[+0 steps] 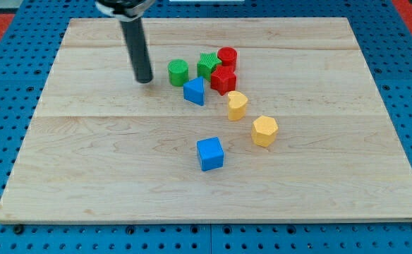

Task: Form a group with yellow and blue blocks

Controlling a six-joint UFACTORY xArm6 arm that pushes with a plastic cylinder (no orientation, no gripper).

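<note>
My tip (pixel 144 80) rests on the board toward the view's top left, left of the green cylinder (pixel 178 72) and apart from it. A blue triangular block (pixel 195 91) lies just below and right of that cylinder. A blue cube (pixel 210 154) sits alone near the board's middle, toward the view's bottom. A yellow heart-like block (pixel 236 105) lies right of the blue triangular block. A yellow hexagonal block (pixel 264 130) lies below and right of it. The rod touches no block.
A green star block (pixel 207 65), a red cylinder (pixel 227 57) and a red star-like block (pixel 223 80) cluster at the view's top centre, next to the blue triangular block. The wooden board (pixel 86 176) lies on a blue pegboard surface.
</note>
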